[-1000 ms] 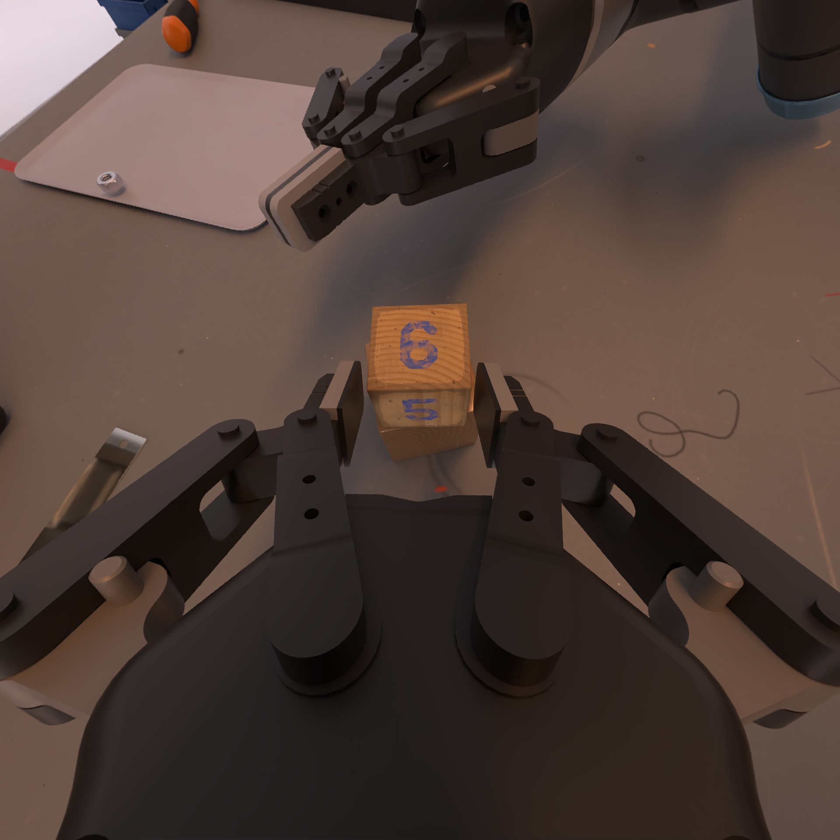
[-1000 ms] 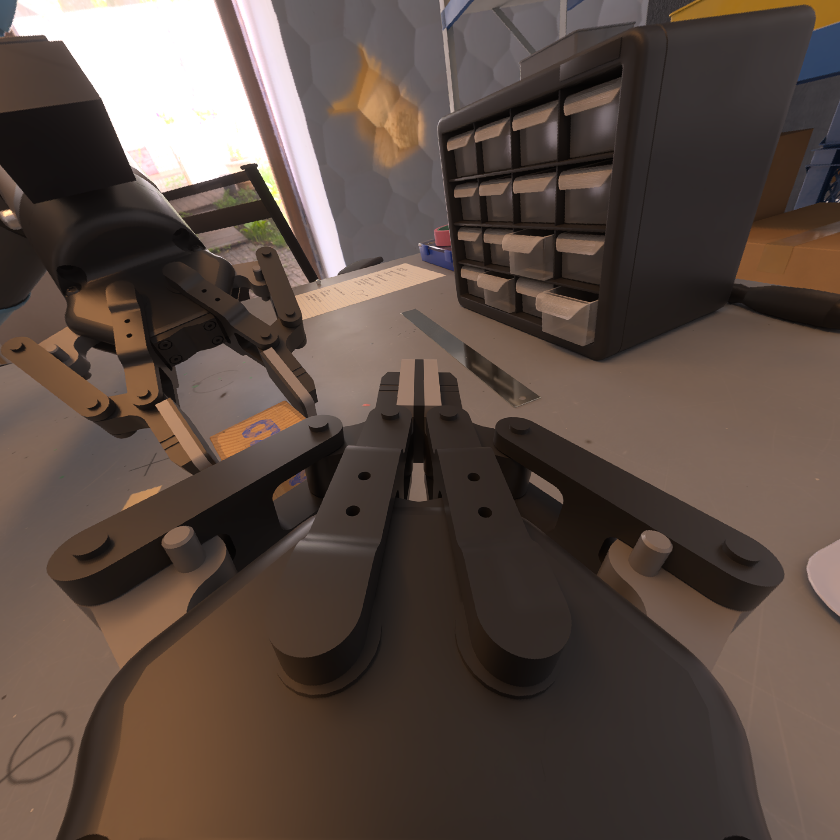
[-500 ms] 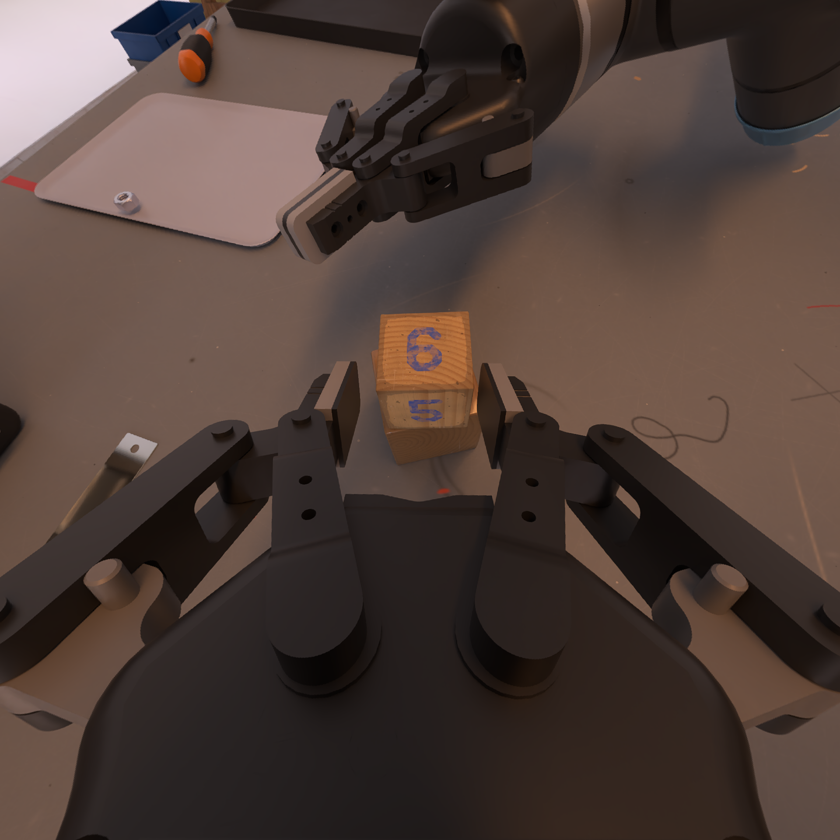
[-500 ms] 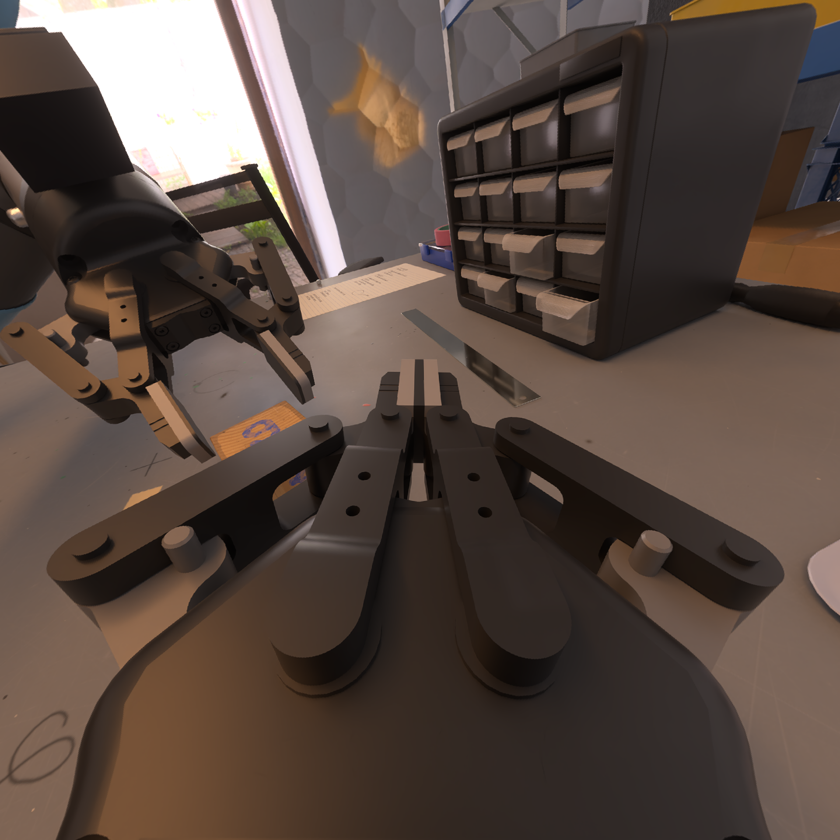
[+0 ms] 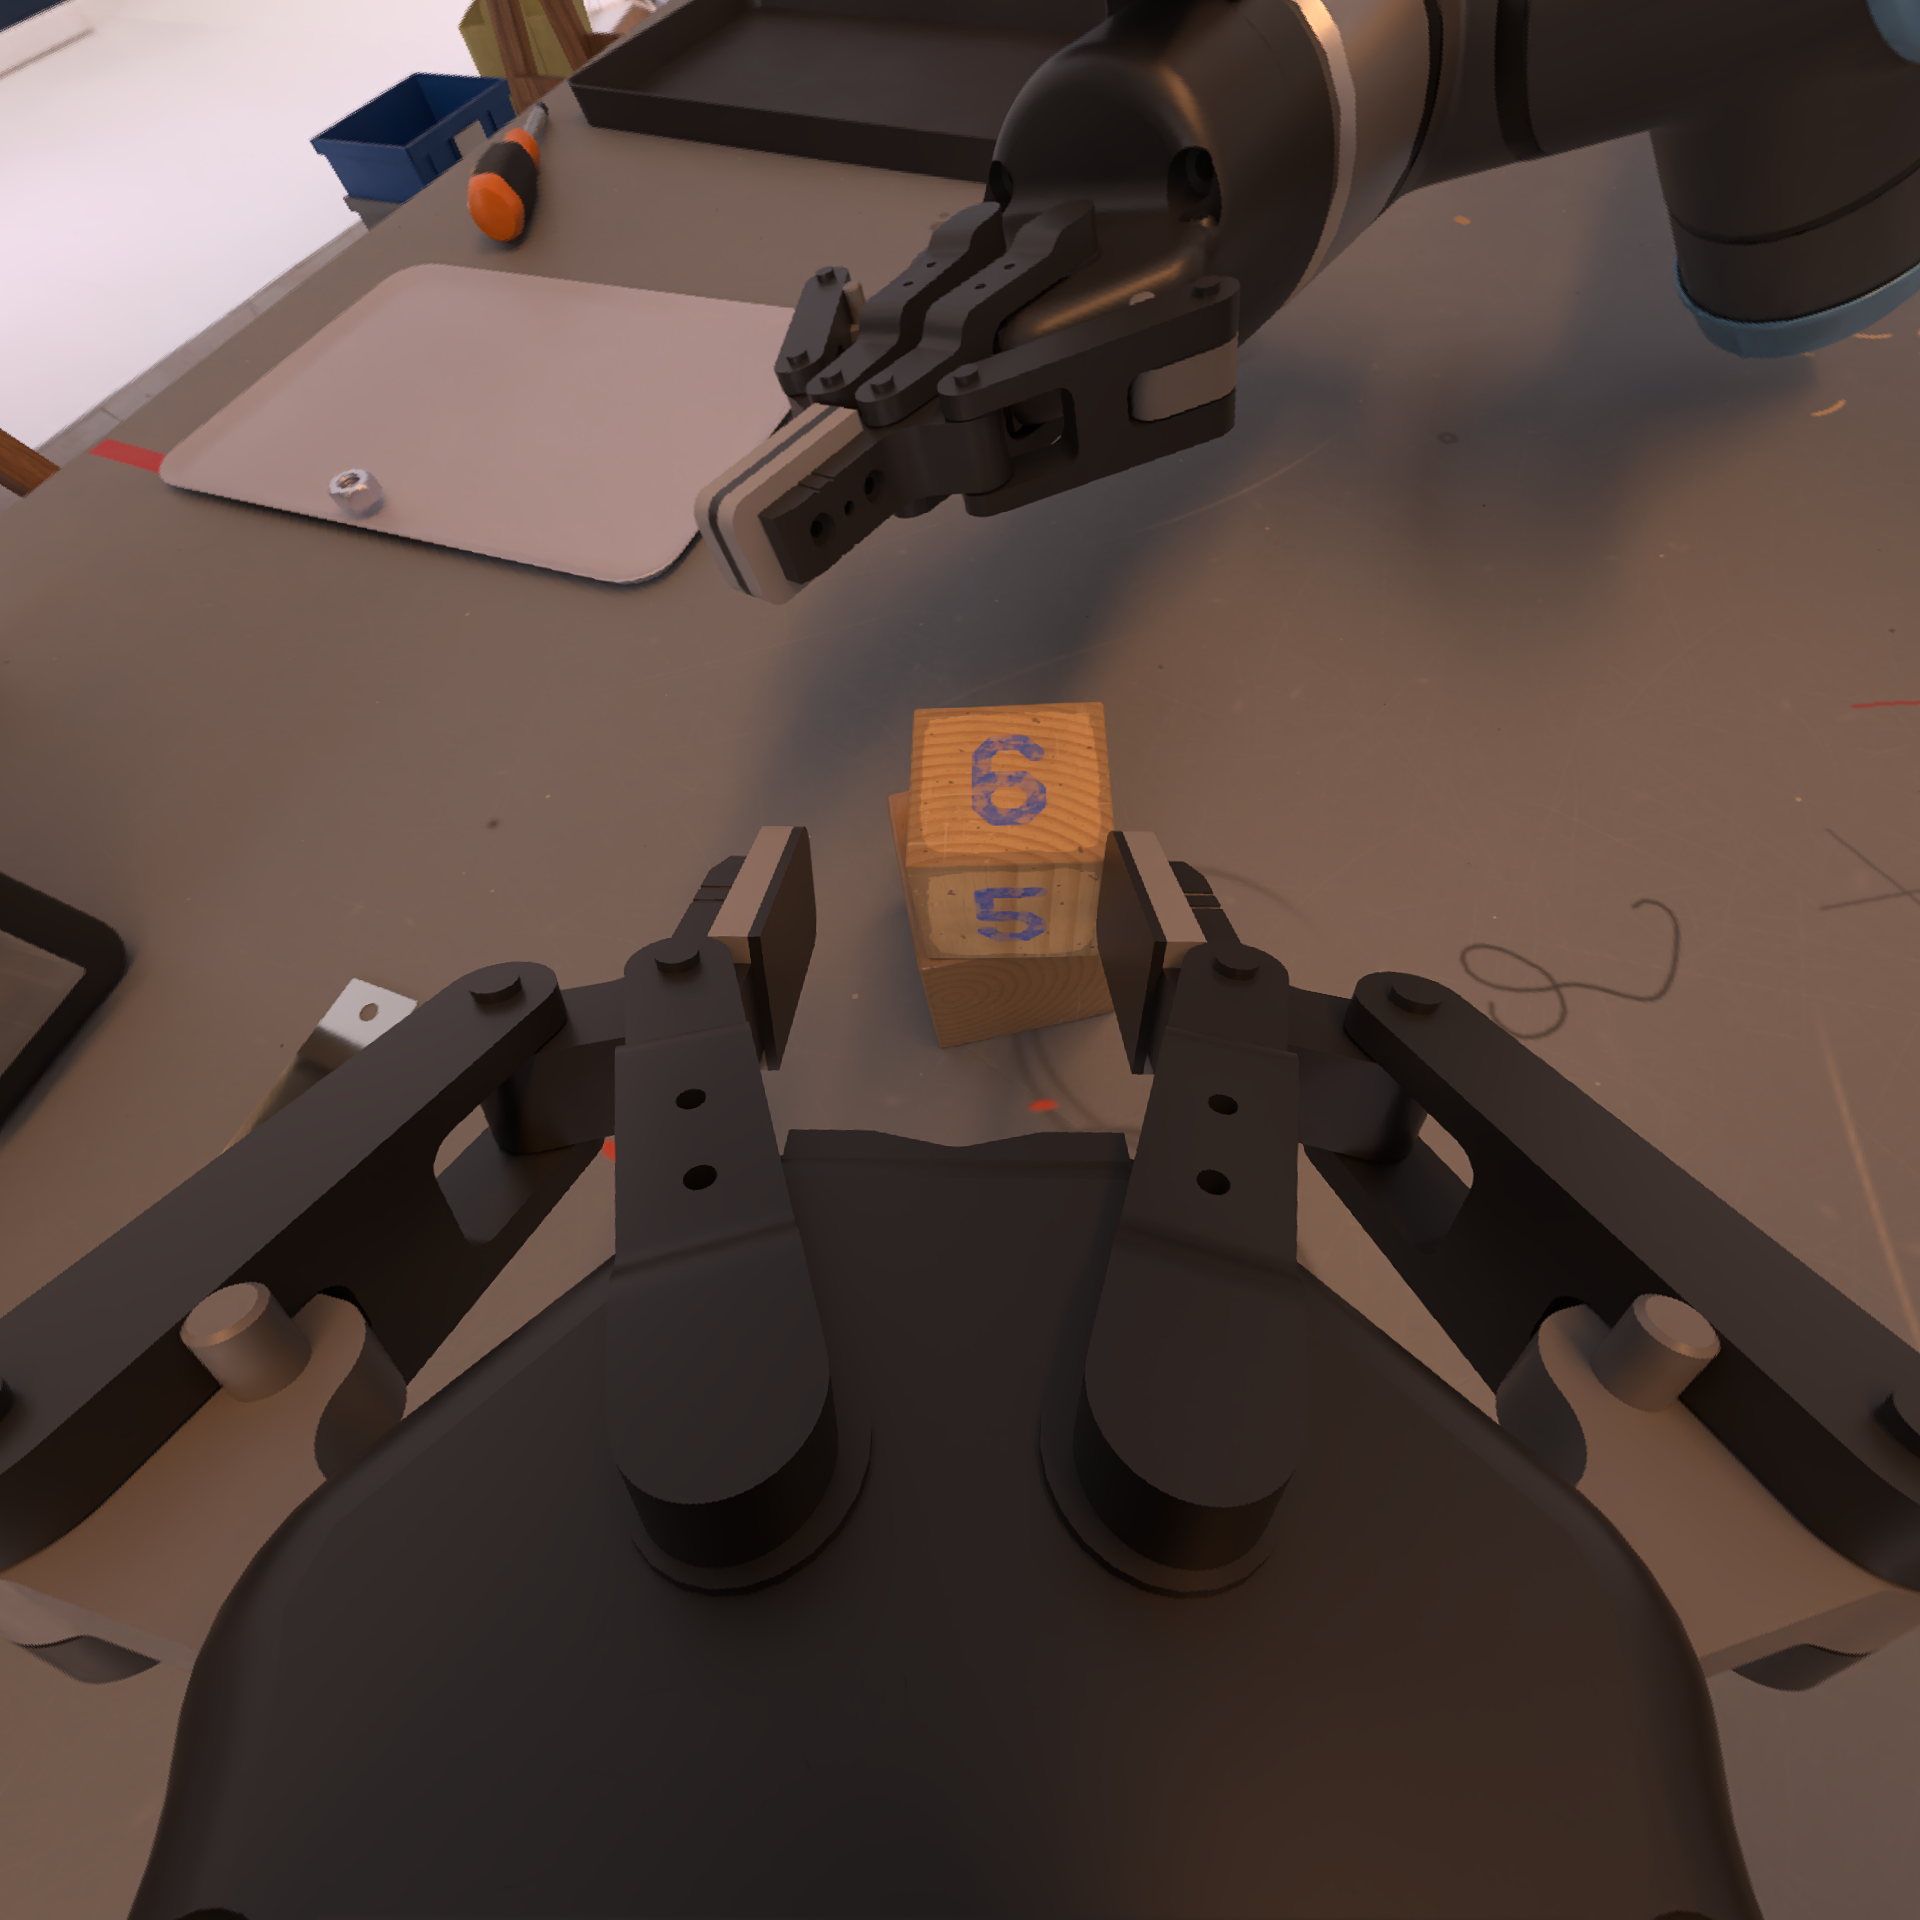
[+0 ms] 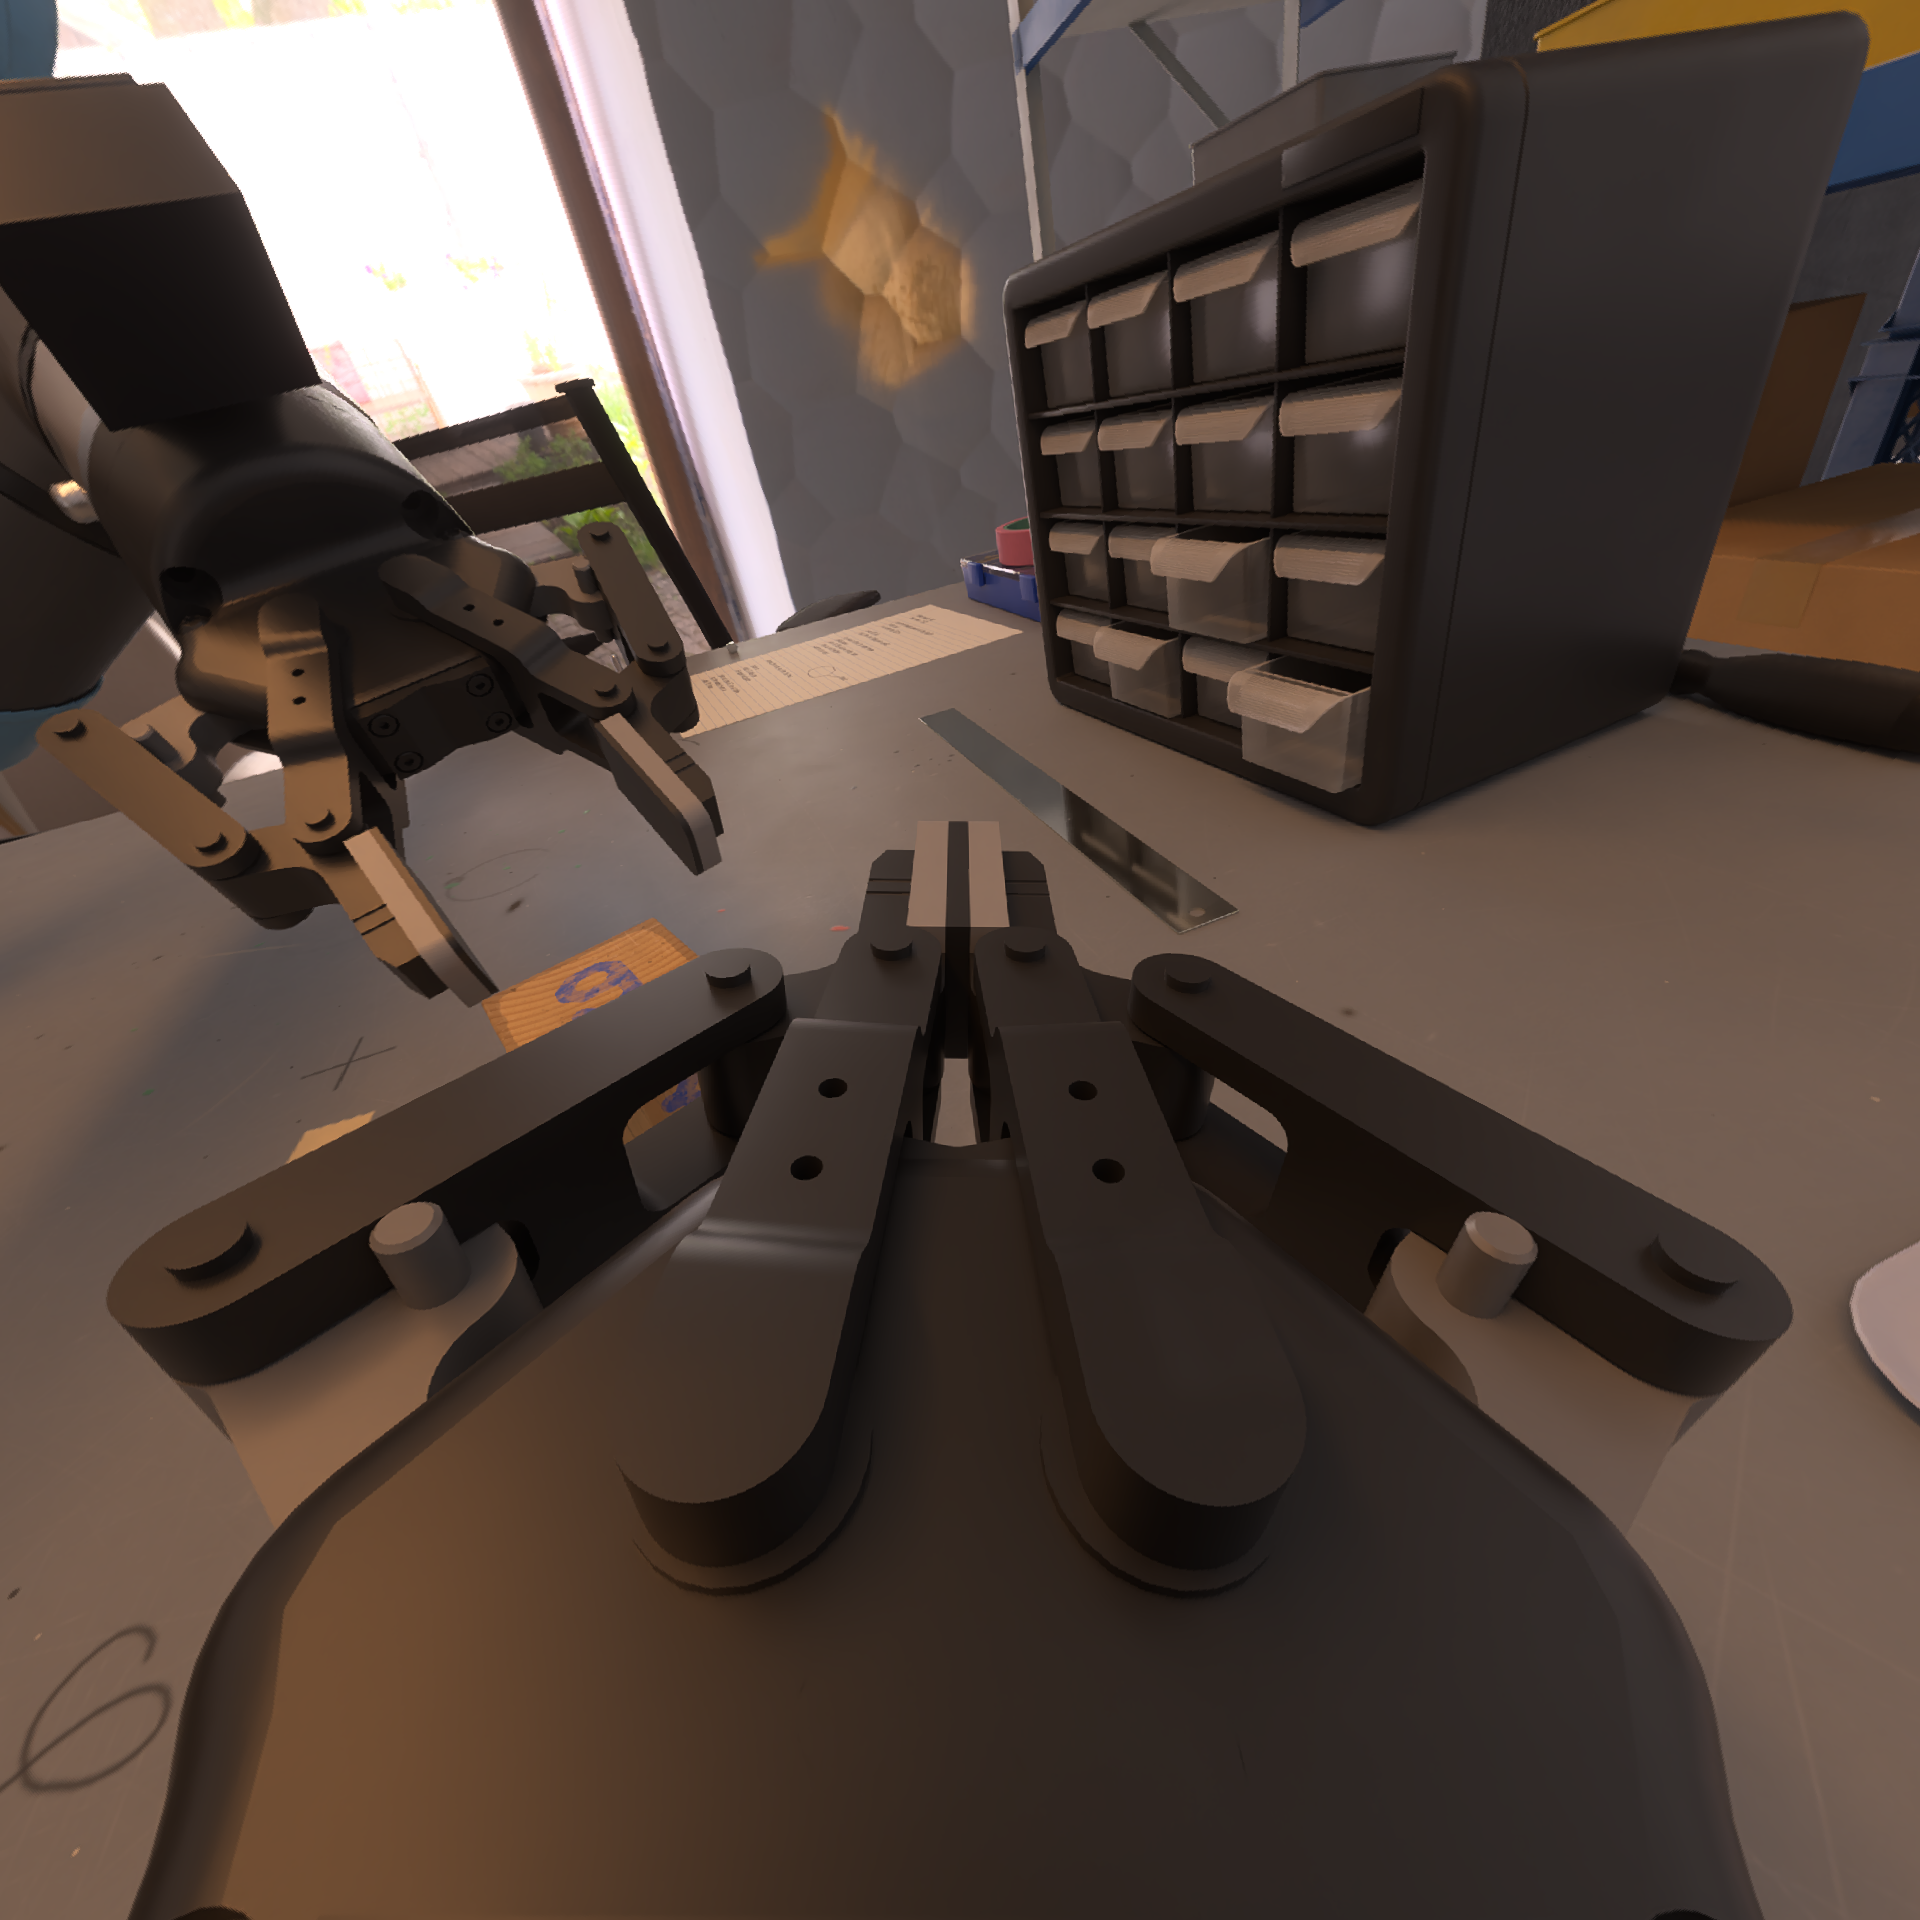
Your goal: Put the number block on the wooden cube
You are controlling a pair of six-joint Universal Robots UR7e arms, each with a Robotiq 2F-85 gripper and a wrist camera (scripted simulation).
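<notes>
The number block (image 5: 1006, 826), light wood with blue digits, rests on the plain wooden cube (image 5: 1023, 995) on the grey table, slightly askew. My left gripper (image 5: 956, 925) is open and empty, raised above and just in front of the stack, which now sits toward its right finger. My right gripper (image 6: 956, 868) is shut and empty; it also shows in the left wrist view (image 5: 774, 525), hovering behind the stack. In the right wrist view the block's top (image 6: 582, 987) peeks out beneath the open left gripper (image 6: 566, 883).
A flat pale tray (image 5: 468, 416) with a metal nut (image 5: 355, 490) lies at the back left. An orange-handled screwdriver (image 5: 504, 187) and a blue bin (image 5: 410, 130) lie beyond it. A dark drawer cabinet (image 6: 1403, 468) and a steel ruler (image 6: 1081, 821) lie ahead of the right gripper.
My left gripper has lifted up and back from the stacked block and shifted left, opening a little wider. The block stays on the cube. The right gripper has not moved.
</notes>
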